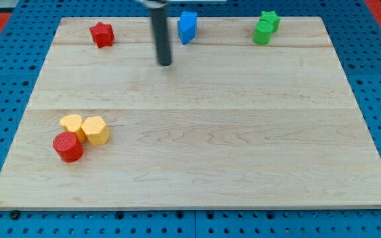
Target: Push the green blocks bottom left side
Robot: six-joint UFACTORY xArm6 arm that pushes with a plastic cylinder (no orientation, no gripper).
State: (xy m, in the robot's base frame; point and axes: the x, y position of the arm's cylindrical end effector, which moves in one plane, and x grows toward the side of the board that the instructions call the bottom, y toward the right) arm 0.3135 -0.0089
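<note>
A pale wooden bench (197,152) made of joined planks is seen lying on a blue perforated base (5,79). The straight dark rod is seen coming down from the view's top edge, and my tip (166,63) is placed on the wood in the upper part of the bench, a little to the view's left of centre. No claw is fitted to this arm, so nothing is spread, pressed together or pinched; only the rod's end is presented to the blocks. Two green blocks are found near the view's top right corner of the bench, touching each other: a green star-shaped block (270,19) and, just below and to its left, a green cylindrical block (262,32). Both are well apart from my tip, on its right in the view. A blue block of angular shape (187,27) is seen just to the upper right of my tip, near but not touched. A red star-shaped block (102,34) is set near the view's top left. At the view's lower left, a red cylindrical block (67,147) is clustered against two yellow blocks, one rounded (71,123) and one hexagonal (96,130).
</note>
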